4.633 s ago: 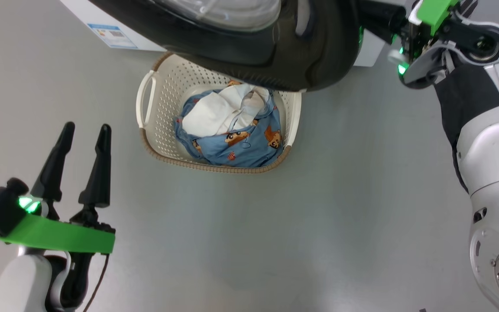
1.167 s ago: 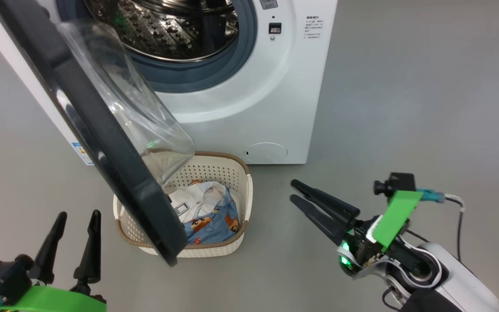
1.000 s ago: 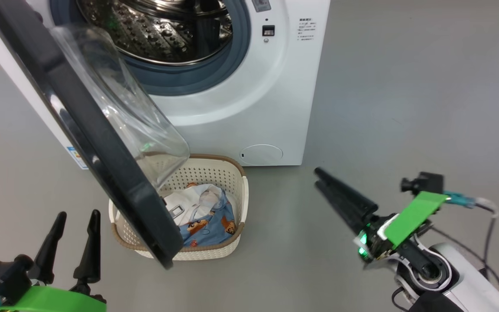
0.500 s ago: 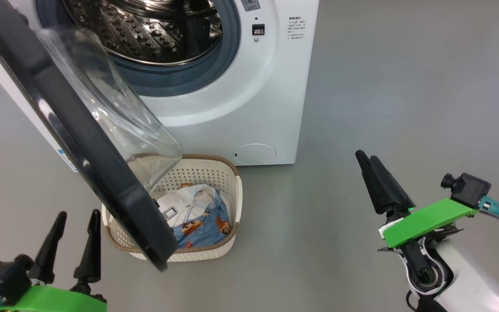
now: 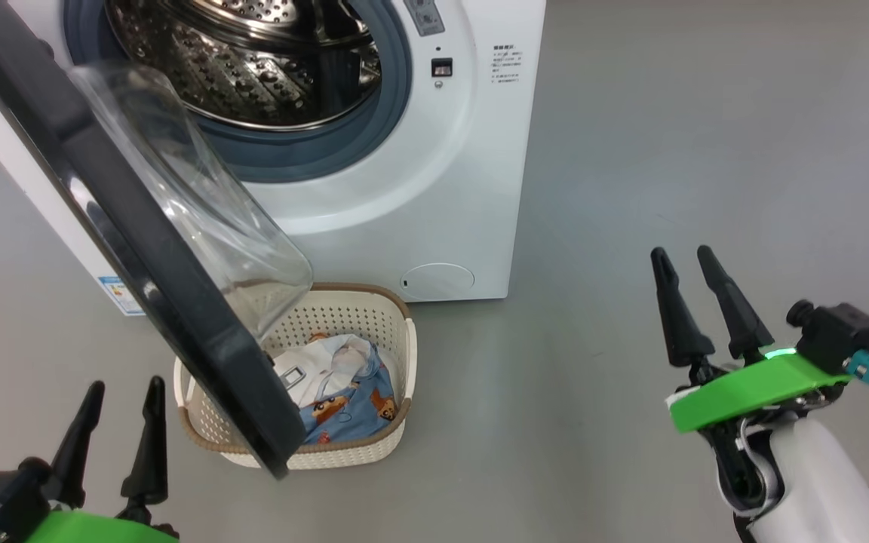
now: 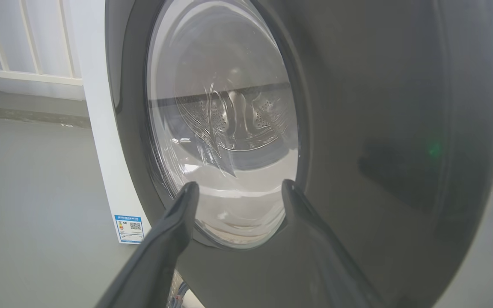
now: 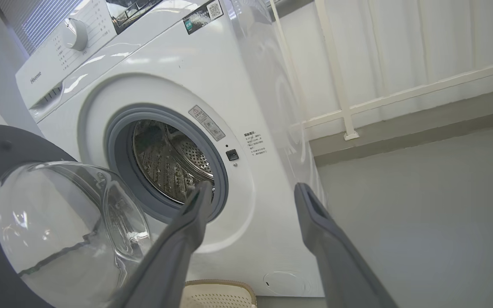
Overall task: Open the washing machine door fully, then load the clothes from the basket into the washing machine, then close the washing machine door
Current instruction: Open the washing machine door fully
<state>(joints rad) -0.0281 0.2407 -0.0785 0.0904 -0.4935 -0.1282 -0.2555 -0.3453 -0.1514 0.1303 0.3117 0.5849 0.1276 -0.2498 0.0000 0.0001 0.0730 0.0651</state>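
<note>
Washing machine (image 7: pixel 229 64) panel reads Hisense; left fingers (image 5: pixel 151 441) and right fingers (image 5: pixel 674 317) spread, empty.

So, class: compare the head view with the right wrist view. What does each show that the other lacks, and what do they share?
Head view, not the right wrist view: the clothes lying in the basket, the blue label on the side of the washing machine, and the left gripper, open.
Right wrist view, not the head view: the control dial on the top panel and a white railing beyond.
Shared: the washing machine, its steel drum, the open door, the basket's rim, and the right gripper, open and holding nothing.
</note>
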